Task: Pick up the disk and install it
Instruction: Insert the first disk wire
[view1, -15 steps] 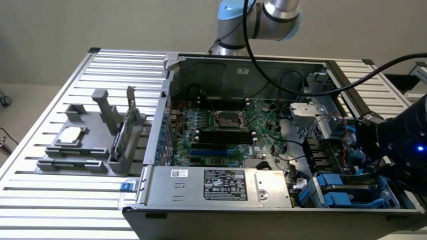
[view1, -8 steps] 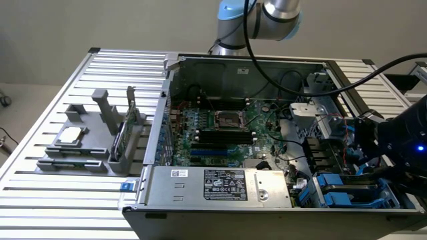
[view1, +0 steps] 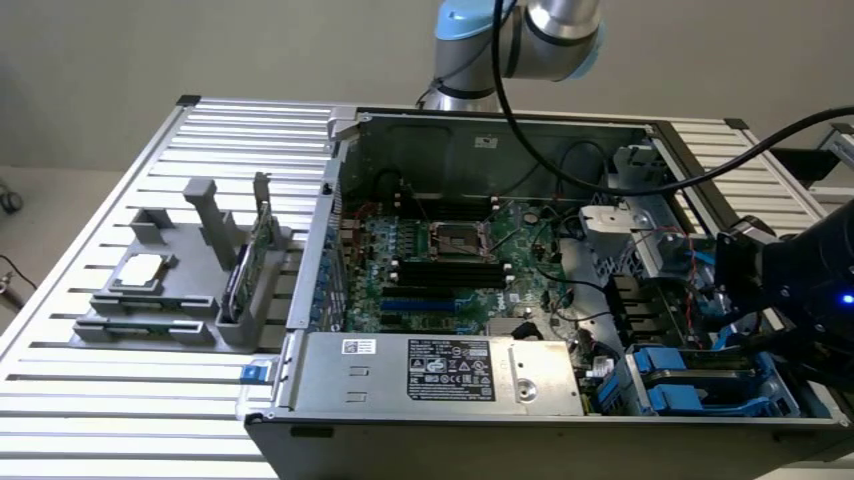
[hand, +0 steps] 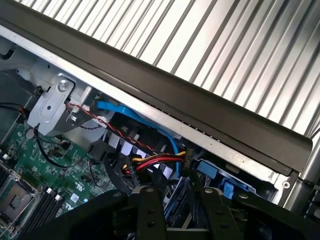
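The gripper (hand: 177, 196) is poised at the exterior view's right edge, over the drive-bay corner of the open computer case (view1: 350, 215). The claw is partly open, not clamped. The disk (view1: 705, 386) is picked out low in that corner, standing on edge between its blue rails, just beside the power supply (view1: 454, 370) on the exterior view's right. So the key relation is this: the disk lies below the gripper and a little toward the exterior view's left. Its long axis appears to run along the case's near wall, though dark shadow leaves that uncertain. From the wrist, a red-and-yellow cable bundle (hand: 156, 161) and a blue data cable (hand: 117, 108) are seen crossing just ahead of the claw, near the descent line.
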